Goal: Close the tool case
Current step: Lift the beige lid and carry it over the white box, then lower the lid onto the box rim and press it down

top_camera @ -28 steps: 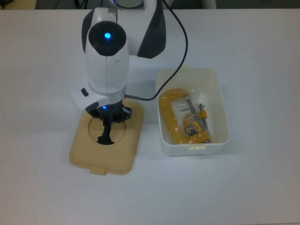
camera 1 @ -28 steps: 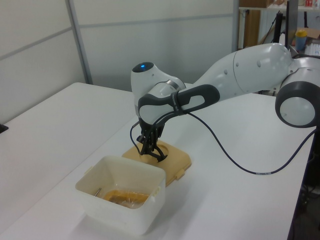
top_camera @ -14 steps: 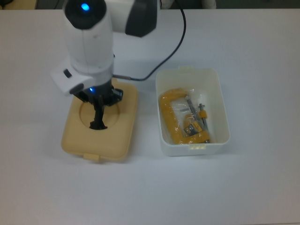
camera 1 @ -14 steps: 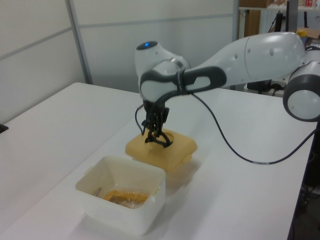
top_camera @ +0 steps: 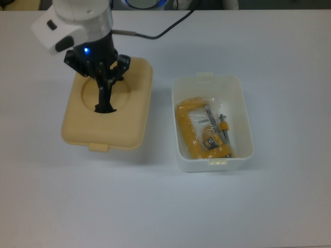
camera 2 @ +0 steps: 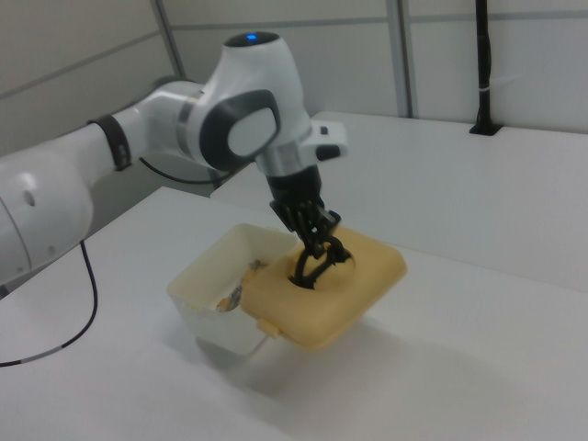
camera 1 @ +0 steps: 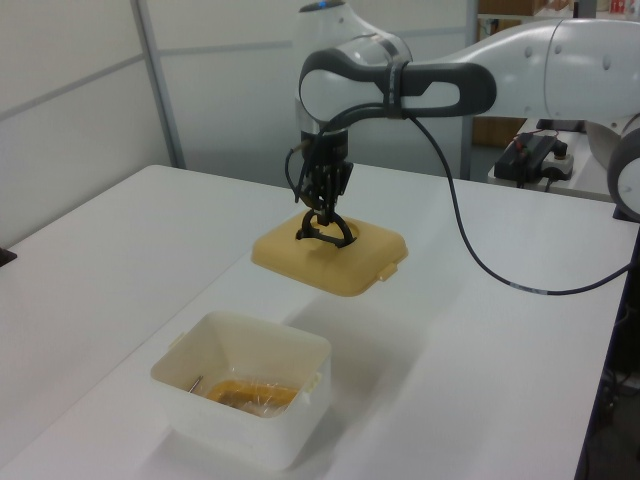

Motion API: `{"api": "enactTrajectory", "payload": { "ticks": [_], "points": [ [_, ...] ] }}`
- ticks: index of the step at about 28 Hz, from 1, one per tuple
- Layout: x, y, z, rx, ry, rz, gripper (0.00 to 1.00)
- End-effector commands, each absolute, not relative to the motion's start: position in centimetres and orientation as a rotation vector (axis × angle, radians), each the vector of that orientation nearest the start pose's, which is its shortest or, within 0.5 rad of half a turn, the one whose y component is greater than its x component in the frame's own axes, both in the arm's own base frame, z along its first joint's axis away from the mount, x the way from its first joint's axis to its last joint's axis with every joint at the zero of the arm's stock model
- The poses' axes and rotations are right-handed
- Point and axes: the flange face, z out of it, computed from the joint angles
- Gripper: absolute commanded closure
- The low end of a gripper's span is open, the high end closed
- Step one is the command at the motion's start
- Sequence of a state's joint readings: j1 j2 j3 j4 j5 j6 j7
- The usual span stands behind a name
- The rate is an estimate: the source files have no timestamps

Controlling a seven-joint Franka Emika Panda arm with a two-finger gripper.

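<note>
We count one tub, one lid, one arm and one gripper, with a single black cable trailing from the arm. The white tub sits open on the white table, at the top view's right, and holds a yellow clamp and some small metal parts under clear wrap. The beige lid hangs level in the air off the table, at the top view's left of the tub and apart from it. We see the contents of the tub clearly only in the top view; the left view shows just a yellow glimpse inside, but it alone makes plain the gap and shadow beneath the raised lid. The right view shows the lid in front of the tub, hiding part of it. The arm reaches in from the top view's upper edge, its wrist pointing straight down, and the gripper's fingers are clenched on the black handle in the lid's round recess.
</note>
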State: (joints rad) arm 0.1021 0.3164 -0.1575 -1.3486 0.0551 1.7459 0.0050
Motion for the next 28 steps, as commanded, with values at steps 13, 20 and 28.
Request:
{"api": "enactTrajectory", "payload": {
  "ticks": [13, 20, 28],
  "points": [
    [64.8, 9.6, 58.0, -3.121, 0.031, -0.169, 1.00],
    [64.1, 13.5, 57.9, -3.119, -0.001, -0.166, 1.00],
    [63.9, 16.6, 56.6, -3.125, -0.024, -0.140, 1.00]
  ]
}}
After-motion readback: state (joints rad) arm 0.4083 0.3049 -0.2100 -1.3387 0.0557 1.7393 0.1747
